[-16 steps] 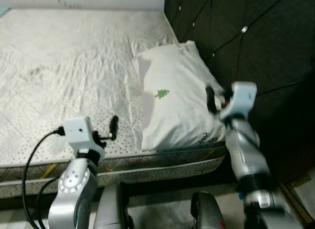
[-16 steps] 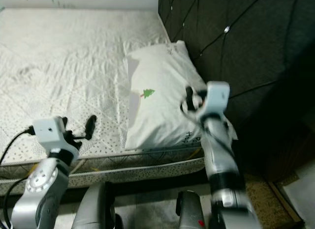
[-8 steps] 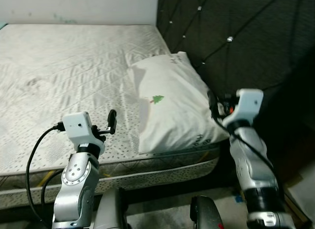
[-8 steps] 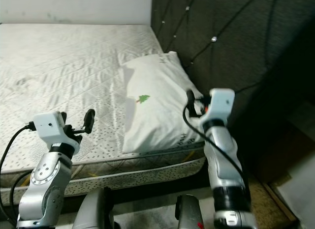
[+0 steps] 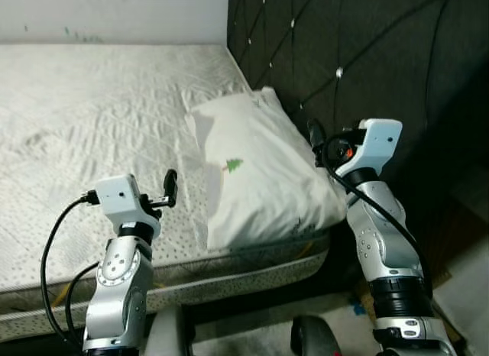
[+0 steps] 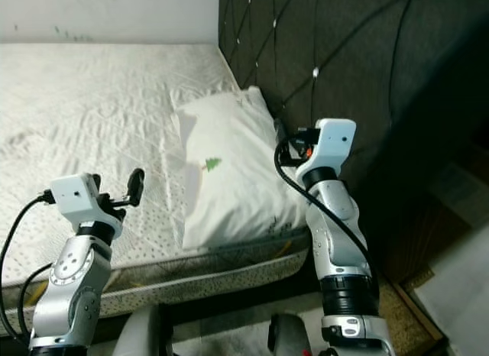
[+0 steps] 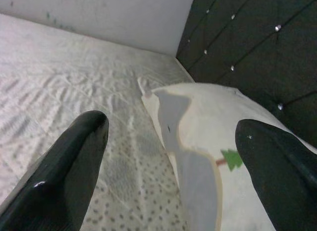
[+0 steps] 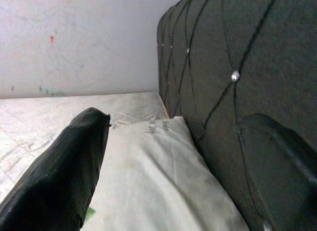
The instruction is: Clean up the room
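Nearest, at the bottom edge of the head views, blurred grey shapes of the robot's own lower body above the floor. Left arm rises at the left, its left hand (image 5: 170, 189) raised over the near edge of the bed (image 5: 92, 111), fingers (image 7: 64, 161) spread wide apart with nothing between them. A black cable (image 5: 53, 264) loops from the left wrist down the arm. Right arm stands at the right, its right hand (image 5: 315, 134) held up at the pillow's far-right side, just beside the headboard (image 5: 367, 58); fingers (image 8: 59, 166) parted, empty, one over the pillow side and one against the headboard side in the wrist view. Whether it touches the pillow cannot be told.

Pillow (image 5: 256, 169): white, small green tree print (image 5: 232, 166) on top, lies at the right end of the bed against the dark tufted headboard, its near corner reaching the mattress's front edge. Mattress cover is white, quilted and dotted, with wrinkles. Headboard is dark with diamond stitching and shiny studs (image 8: 236, 76). Farthest, a pale wall (image 5: 114, 16) behind the bed with a few small marks.
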`<state>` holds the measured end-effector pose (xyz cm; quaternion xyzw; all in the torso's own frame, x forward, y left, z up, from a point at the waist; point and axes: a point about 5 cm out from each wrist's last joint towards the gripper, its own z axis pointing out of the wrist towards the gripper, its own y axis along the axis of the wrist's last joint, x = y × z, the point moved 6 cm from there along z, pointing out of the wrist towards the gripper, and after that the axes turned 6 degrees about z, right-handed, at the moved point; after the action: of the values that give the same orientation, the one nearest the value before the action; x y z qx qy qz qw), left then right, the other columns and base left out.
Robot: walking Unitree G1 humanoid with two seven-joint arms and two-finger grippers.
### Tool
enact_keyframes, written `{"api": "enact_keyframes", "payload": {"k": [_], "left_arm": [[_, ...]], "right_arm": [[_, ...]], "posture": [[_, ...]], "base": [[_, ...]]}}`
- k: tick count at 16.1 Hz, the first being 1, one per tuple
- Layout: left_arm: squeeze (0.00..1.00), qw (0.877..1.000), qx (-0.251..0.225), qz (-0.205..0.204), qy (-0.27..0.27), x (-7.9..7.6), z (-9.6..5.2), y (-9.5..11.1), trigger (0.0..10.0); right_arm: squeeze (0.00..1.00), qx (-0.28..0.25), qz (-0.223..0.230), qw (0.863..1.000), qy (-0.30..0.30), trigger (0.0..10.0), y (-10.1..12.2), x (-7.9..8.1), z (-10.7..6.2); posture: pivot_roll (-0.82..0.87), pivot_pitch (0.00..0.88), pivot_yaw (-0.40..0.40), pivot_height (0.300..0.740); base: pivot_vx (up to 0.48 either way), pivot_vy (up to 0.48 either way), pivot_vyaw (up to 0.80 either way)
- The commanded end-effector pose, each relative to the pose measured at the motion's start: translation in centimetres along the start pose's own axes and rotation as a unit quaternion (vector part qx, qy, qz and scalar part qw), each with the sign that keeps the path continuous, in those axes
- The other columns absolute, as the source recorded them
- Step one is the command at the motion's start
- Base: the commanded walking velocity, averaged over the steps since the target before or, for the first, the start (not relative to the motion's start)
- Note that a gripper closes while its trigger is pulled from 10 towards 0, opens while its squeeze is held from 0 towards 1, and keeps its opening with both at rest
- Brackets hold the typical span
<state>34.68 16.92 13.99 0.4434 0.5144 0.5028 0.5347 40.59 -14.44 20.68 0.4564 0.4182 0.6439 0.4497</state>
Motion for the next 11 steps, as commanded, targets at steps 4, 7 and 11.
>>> {"api": "enact_keyframes", "payload": {"k": [4, 7, 11], "left_arm": [[0.00, 0.999, -0.014, 0.030, 0.002, 0.1, 0.5, 0.7, 10.0], [0.00, 1.000, 0.005, 0.018, -0.001, 0.2, -0.6, -0.4, 10.0], [0.00, 0.999, 0.007, 0.040, 0.022, 0.5, -0.7, -0.7, 10.0]], "right_arm": [[0.00, 0.029, -0.016, 0.999, 0.010, 10.0, -1.6, 0.3, -0.8], [0.00, 0.099, -0.051, 0.994, 0.000, 10.0, -5.9, -1.5, -3.3], [0.00, 0.122, -0.062, 0.990, 0.020, 10.0, -6.8, -1.5, -4.7]], "posture": [[-0.01, 0.000, -0.002, 0.722], [-0.01, 0.000, 0.005, 0.740], [-0.02, 0.000, 0.012, 0.740]], "base": [[0.000, 0.000, 0.00], [0.000, 0.000, 0.00], [0.000, 0.000, 0.00]]}}
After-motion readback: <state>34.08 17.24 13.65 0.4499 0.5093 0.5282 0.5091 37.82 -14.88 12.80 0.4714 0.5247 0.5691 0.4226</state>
